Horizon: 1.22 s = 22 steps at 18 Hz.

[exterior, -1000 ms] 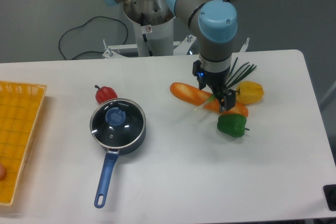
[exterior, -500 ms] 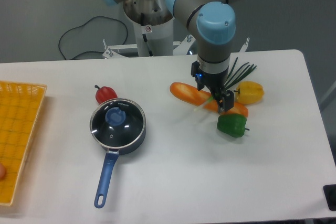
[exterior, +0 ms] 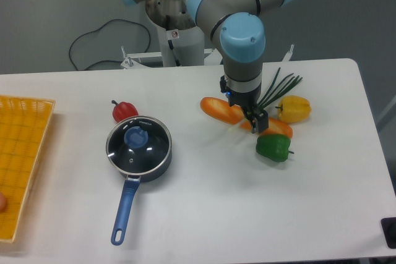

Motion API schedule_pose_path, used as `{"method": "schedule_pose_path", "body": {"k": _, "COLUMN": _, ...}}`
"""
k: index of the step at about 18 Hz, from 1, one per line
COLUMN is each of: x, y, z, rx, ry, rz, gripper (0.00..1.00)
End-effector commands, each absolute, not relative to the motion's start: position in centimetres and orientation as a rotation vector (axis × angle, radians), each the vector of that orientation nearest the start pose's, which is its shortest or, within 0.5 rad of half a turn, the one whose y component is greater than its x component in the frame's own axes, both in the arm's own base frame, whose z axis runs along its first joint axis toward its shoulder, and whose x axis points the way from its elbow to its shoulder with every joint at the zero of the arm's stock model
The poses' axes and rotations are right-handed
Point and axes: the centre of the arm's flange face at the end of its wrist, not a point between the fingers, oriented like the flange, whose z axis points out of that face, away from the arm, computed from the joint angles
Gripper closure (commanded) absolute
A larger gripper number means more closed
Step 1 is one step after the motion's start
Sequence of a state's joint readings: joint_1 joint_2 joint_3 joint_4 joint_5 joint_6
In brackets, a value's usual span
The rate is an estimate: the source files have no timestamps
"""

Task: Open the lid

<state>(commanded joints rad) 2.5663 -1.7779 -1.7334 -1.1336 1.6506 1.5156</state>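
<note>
The lid (exterior: 138, 142) is a round clear glass disc with a thin metal rim and a blue centre knob (exterior: 135, 136). It sits closed on a dark saucepan with a blue handle (exterior: 124, 209) at the left-centre of the table. My gripper (exterior: 252, 119) hangs well to the right of the lid, above a long bread loaf. Its dark fingers point down and look empty; I cannot make out the gap between them.
A red pepper (exterior: 123, 110) sits just behind the pan. A green pepper (exterior: 273, 147), a yellow pepper (exterior: 294, 109) and green stalks (exterior: 279, 86) lie by the gripper. A yellow basket (exterior: 21, 153) stands at the left edge.
The arm has moved a little to the left, toward the pan. The lid and pan have not moved.
</note>
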Motion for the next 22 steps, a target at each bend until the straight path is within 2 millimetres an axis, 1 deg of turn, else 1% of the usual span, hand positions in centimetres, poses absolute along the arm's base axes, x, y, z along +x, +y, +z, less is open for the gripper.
{"method": "schedule_pose_path", "body": {"k": 4, "x": -40.1, "y": 41.1, "z": 34.3, "rx": -3.088, "ry": 0.810, "rz": 0.139, "gripper": 0.00}}
{"method": "schedule_pose_path", "body": {"k": 5, "x": -40.1, "y": 41.2, "z": 34.4, "rx": -3.093, "ry": 0.786, "rz": 0.140, "gripper": 0.00}}
{"method": "schedule_pose_path", "body": {"k": 8, "x": -39.6, "y": 41.9, "z": 34.8, "rx": -3.092, "ry": 0.733, "rz": 0.151, "gripper": 0.00}}
{"method": "schedule_pose_path", "body": {"k": 11, "x": -38.9, "y": 41.8, "z": 34.9, "rx": -3.100, "ry": 0.747, "rz": 0.151, "gripper": 0.00}}
{"method": "schedule_pose_path", "body": {"k": 13, "x": -38.7, "y": 41.9, "z": 34.9, "rx": -3.101, "ry": 0.752, "rz": 0.150, "gripper": 0.00}}
{"method": "schedule_pose_path", "body": {"k": 14, "x": -38.8, "y": 41.7, "z": 35.0, "rx": -3.104, "ry": 0.747, "rz": 0.151, "gripper": 0.00}}
{"method": "schedule_pose_path", "body": {"k": 16, "x": -38.0, "y": 41.5, "z": 34.9, "rx": -3.103, "ry": 0.750, "rz": 0.146, "gripper": 0.00}}
{"method": "schedule_pose_path", "body": {"k": 19, "x": -37.9, "y": 41.3, "z": 34.7, "rx": -3.116, "ry": 0.718, "rz": 0.146, "gripper": 0.00}}
{"method": "schedule_pose_path", "body": {"k": 22, "x": -37.5, "y": 40.7, "z": 34.6, "rx": -3.125, "ry": 0.703, "rz": 0.139, "gripper": 0.00}}
